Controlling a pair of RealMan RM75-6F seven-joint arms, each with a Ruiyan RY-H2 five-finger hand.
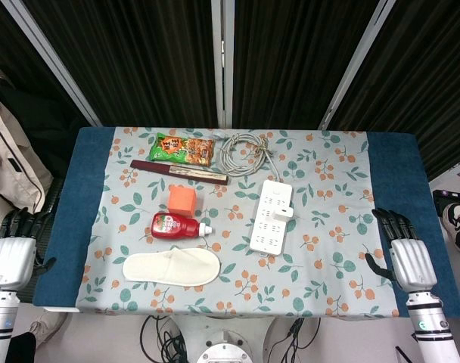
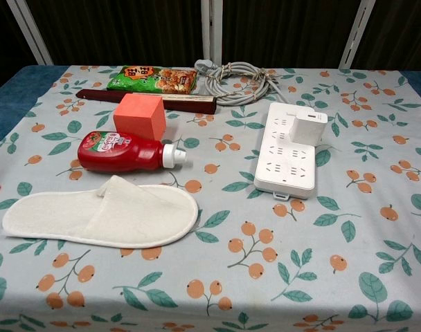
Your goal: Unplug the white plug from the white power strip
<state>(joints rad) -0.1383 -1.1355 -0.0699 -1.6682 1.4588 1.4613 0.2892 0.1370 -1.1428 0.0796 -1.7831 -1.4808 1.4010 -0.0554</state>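
Sitting untouched, the square white plastic plug (image 2: 306,127) remains seated at the white rectangular power strip's (image 2: 288,159) 1 o'clock corner; left hand (image 1: 8,253) and right hand (image 1: 406,255) hover empty, fingers apart, at the worktop's 8 and 4 o'clock edges; unplugging is not begun.

Power strip (image 2: 289,153) glossy white plastic; slipper (image 2: 103,220) matt cloth.

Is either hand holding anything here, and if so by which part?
Nothing is held. The left hand and right hand sit empty at the table's edges; the plug is in the strip.
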